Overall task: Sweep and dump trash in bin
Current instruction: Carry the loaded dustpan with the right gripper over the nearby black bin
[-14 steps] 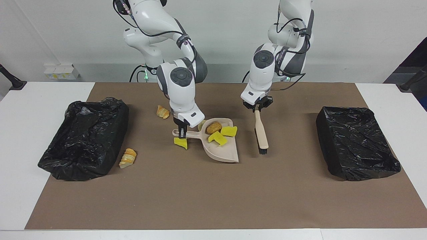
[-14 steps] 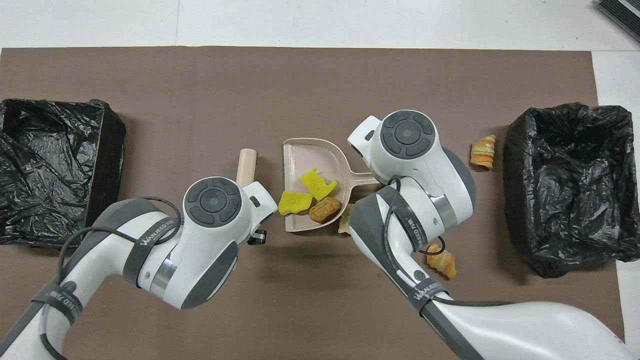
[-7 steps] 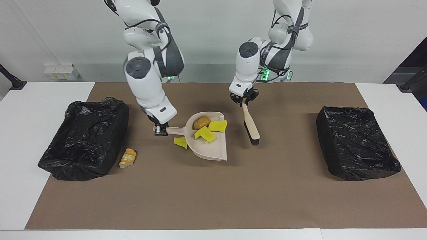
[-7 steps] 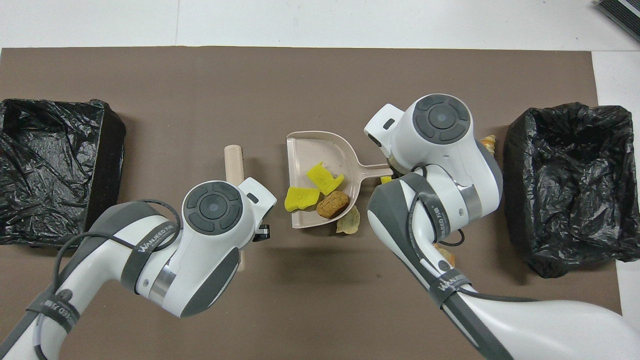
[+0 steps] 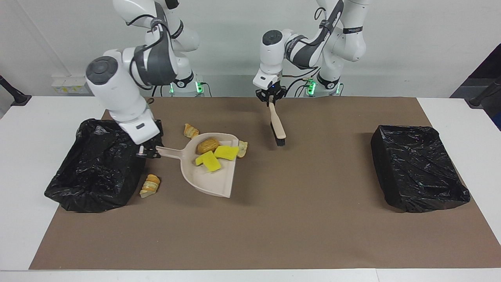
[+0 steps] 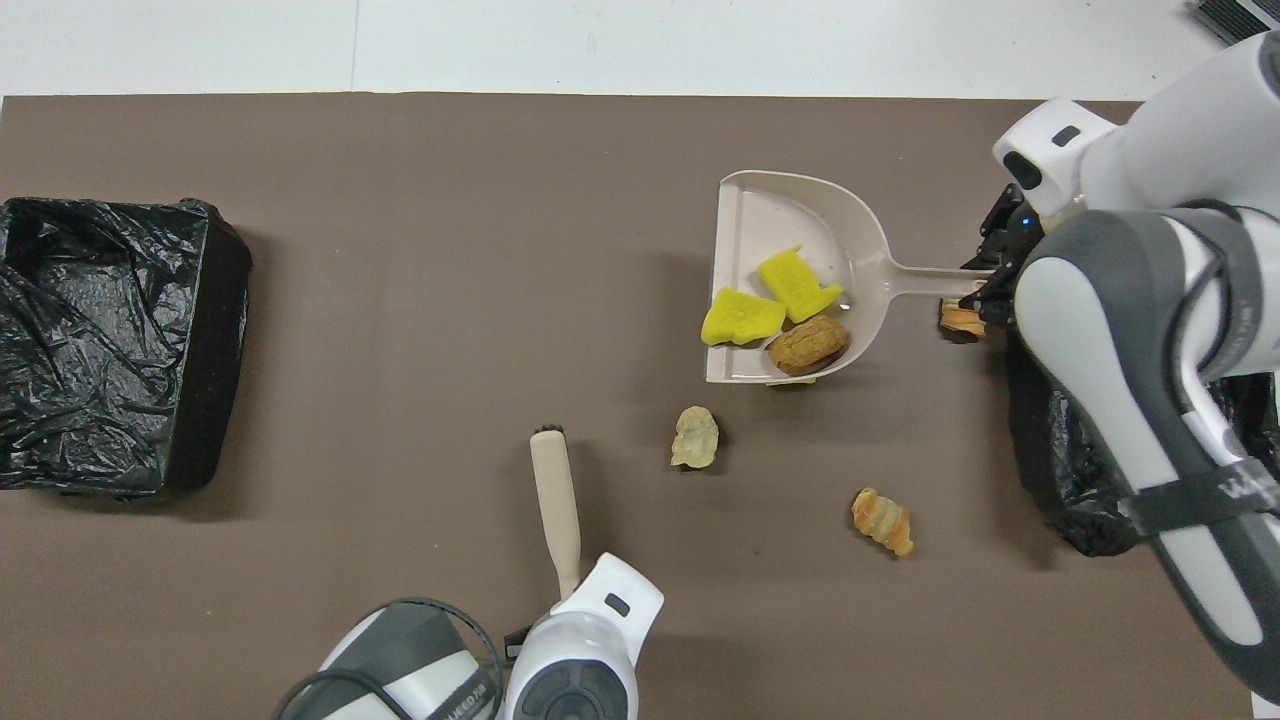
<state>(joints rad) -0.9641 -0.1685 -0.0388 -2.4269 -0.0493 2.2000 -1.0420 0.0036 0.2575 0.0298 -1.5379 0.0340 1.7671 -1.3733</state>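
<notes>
My right gripper point(image 5: 146, 152) is shut on the handle of the beige dustpan point(image 5: 211, 172), held above the mat beside the black bin point(image 5: 98, 164) at the right arm's end; both show in the overhead view, gripper point(image 6: 985, 290) and dustpan point(image 6: 790, 215). In the pan lie two yellow sponge chunks point(image 5: 214, 156) and a brown bread piece point(image 5: 207, 145). On the mat lie a croissant piece point(image 5: 150, 185) by the bin, another point(image 5: 191, 131) nearer the robots, and a pale piece point(image 5: 242, 149). My left gripper point(image 5: 270, 98) is shut on the brush point(image 5: 277, 127), bristles hanging down.
A second black-lined bin point(image 5: 419, 168) stands at the left arm's end of the brown mat point(image 5: 313, 219). My right arm covers part of the bin at its end in the overhead view point(image 6: 1090, 490).
The right arm has carried the loaded dustpan up and toward the bin at its end. The left arm has drawn the brush back toward the robots. One yellow chunk is now hidden by the pan.
</notes>
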